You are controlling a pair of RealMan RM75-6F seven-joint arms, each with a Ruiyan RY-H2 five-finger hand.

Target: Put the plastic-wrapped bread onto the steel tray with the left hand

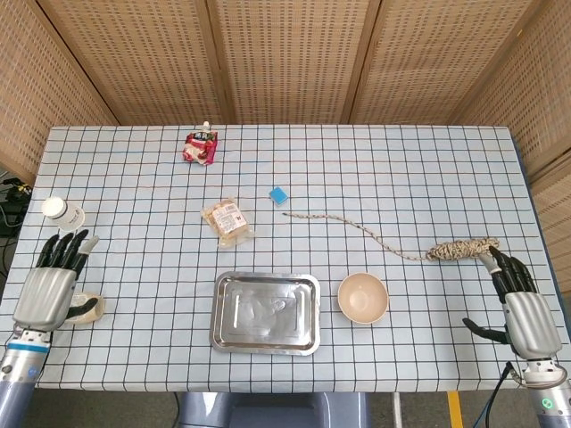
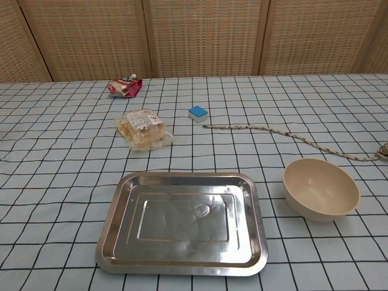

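The plastic-wrapped bread (image 1: 227, 222) (image 2: 143, 128) lies on the checked cloth, a little beyond the steel tray's far left corner. The steel tray (image 1: 265, 311) (image 2: 182, 222) sits bare near the front edge. My left hand (image 1: 53, 283) hovers at the far left of the table with its fingers spread, holding nothing, well left of the bread. At the far right my right hand (image 1: 522, 305) stays open too, just past the rope's coiled end. Neither hand shows in the chest view.
A beige bowl (image 1: 362, 297) (image 2: 321, 188) stands right of the tray. A rope (image 1: 393, 244) runs from mid-table to the right edge. A blue block (image 1: 279, 194), a red pouch (image 1: 201, 147), a white capped bottle and a lying bottle (image 1: 86, 308) under my left hand are around.
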